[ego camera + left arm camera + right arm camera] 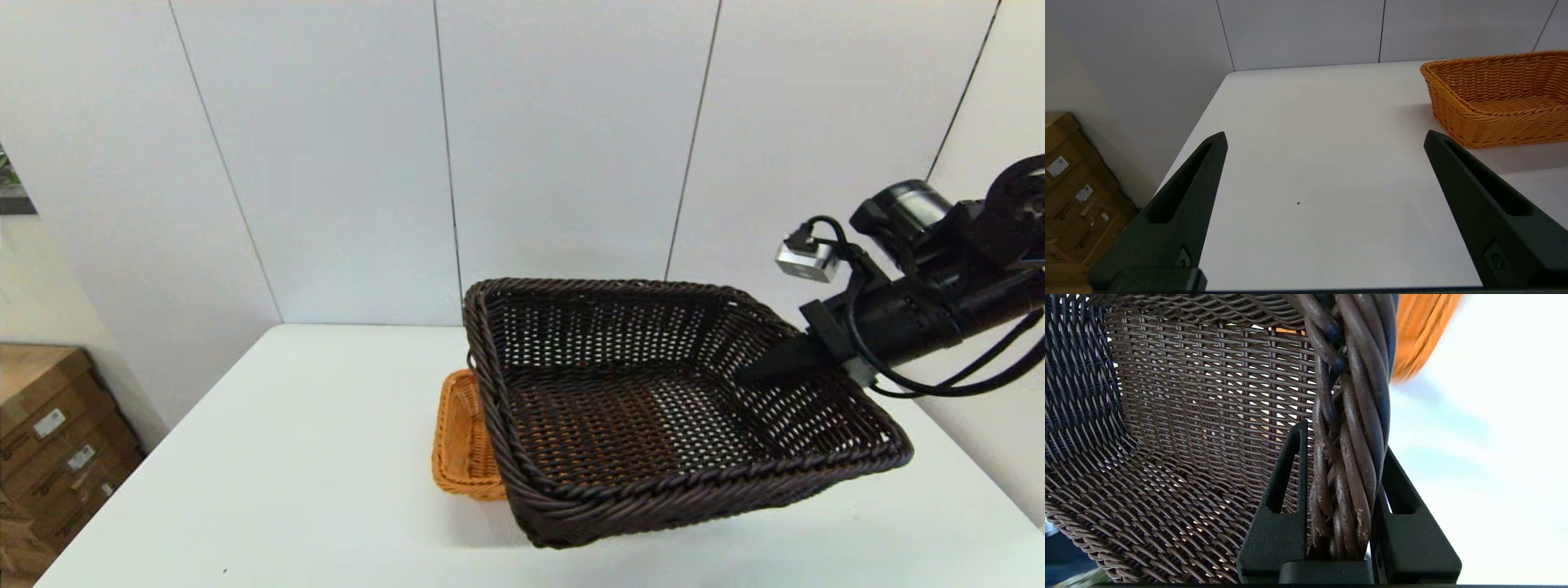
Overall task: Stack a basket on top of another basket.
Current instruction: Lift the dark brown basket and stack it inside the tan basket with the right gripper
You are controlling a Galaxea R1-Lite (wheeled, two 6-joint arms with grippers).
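The dark basket point(653, 408) hangs tilted in the centre right of the head view, lifted off the table point(286, 457) and covering most of the tan basket point(461, 437), which peeps out at its left edge. The right gripper point(763, 367) reaches in from the right and is clamped on the dark basket's thick rim, one finger point(1284, 490) inside the wall and one outside. The left gripper point(1325, 141) hovers over bare table with fingers spread wide, the tan basket at upper right of its view.

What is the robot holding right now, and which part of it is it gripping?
The right gripper holds the dark brown basket by its thick braided rim, one finger inside the wall and one outside. The left gripper is open and holds nothing.
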